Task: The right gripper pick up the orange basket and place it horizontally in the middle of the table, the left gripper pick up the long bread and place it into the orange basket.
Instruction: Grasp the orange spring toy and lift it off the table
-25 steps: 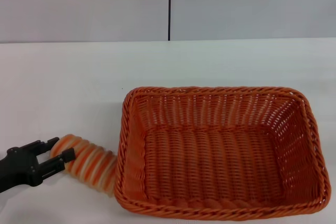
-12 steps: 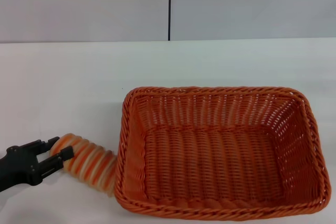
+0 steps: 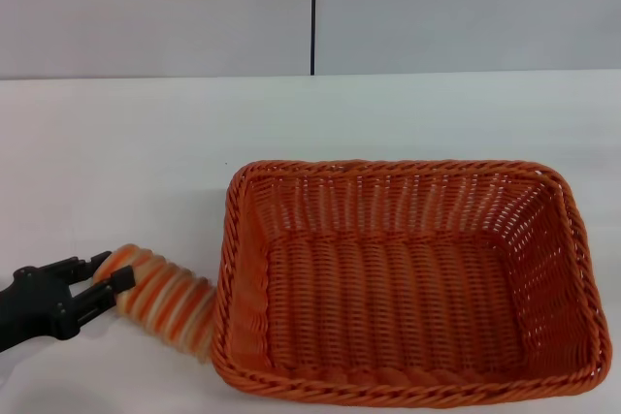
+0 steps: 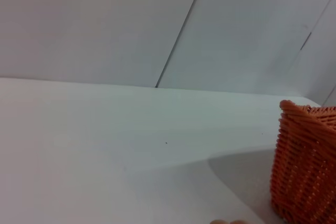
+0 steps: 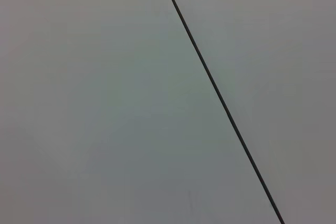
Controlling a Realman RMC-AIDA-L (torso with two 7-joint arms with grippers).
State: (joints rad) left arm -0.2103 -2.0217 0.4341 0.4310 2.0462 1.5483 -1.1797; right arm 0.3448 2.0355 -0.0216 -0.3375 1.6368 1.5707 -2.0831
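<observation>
One small oblong ridged loaf with orange and cream stripes, the long bread (image 3: 160, 300), lies on your plain white table (image 3: 136, 162) with its long axis slanting from its far-left end down to its near-right end, which touches the outer left wall of the large rectangular orange woven basket (image 3: 412, 390). You have the black two-fingered left gripper (image 3: 105, 281) at the loaf's far-left end, its narrow jaws pinching that rounded tip between them. Your left arm reaches in low from the near-left edge, nearly level with the table, while the right gripper shows in no view.
</observation>
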